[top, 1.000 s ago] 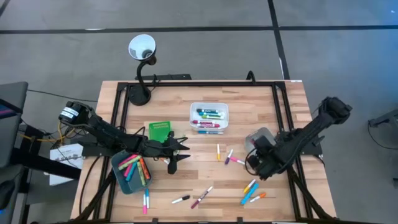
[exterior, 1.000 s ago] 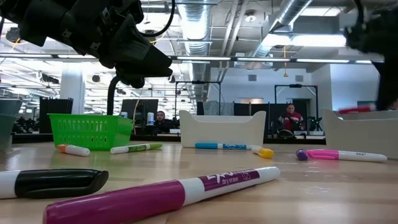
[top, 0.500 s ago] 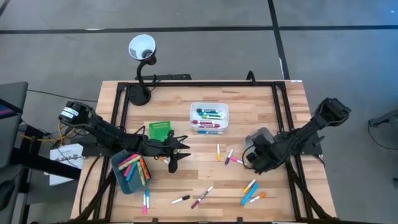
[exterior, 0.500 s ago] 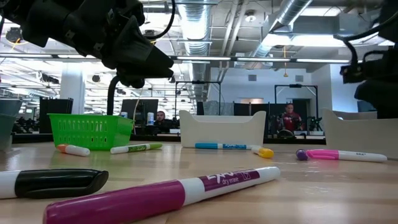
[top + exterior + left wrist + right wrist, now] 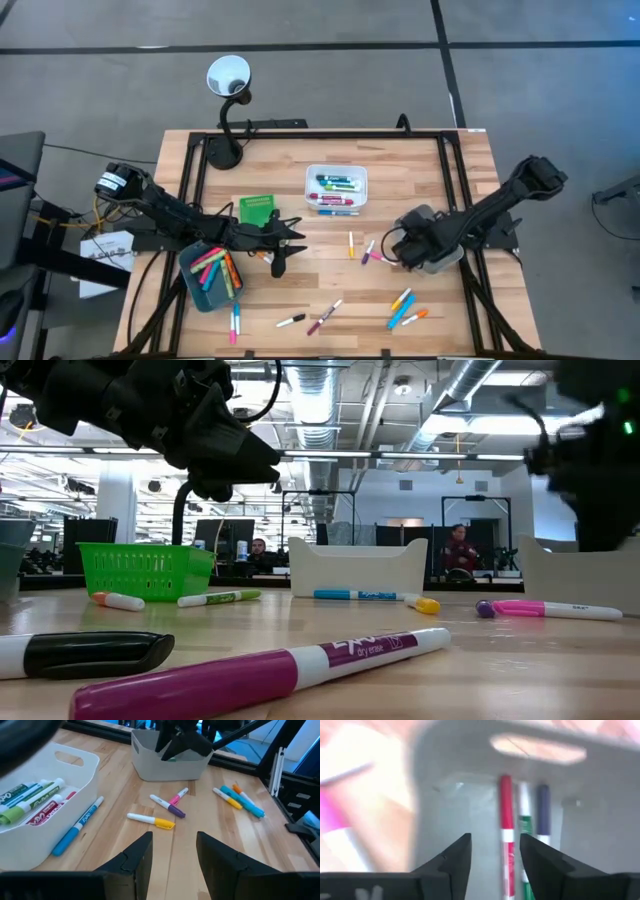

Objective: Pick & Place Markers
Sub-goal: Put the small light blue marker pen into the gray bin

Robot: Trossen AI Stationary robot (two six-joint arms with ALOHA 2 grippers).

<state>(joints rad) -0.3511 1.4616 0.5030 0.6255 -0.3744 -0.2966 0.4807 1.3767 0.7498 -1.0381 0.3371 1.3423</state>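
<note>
My right gripper point(image 5: 492, 842) point(image 5: 392, 248) hovers open over the clear grey tray point(image 5: 418, 214) at the table's right. Nothing is between its fingers. A red marker point(image 5: 506, 845), a green one point(image 5: 524, 827) and a purple one point(image 5: 543, 810) lie side by side on the tray's floor. My left gripper point(image 5: 174, 840) point(image 5: 288, 245) hangs open and empty above the table's middle left. Loose markers lie flat on the wood: a yellow-capped one point(image 5: 152, 821), a pink and a purple one point(image 5: 368, 250), a blue and orange group point(image 5: 405, 308), and others near the front edge point(image 5: 325, 317).
A white tray point(image 5: 336, 172) with several markers stands at the far middle. A small green tray point(image 5: 256, 210) and a teal tray point(image 5: 196, 290) full of markers are at the left. A desk lamp point(image 5: 228, 90) stands at the far left. Black frame rails run along the table's edges.
My right gripper has moved toward the table's left edge and a little toward the far edge, staying over the grey tray. In the low view, the red marker seen at its fingers above the tray's rim a second ago is gone from there. My left arm has kept still.
</note>
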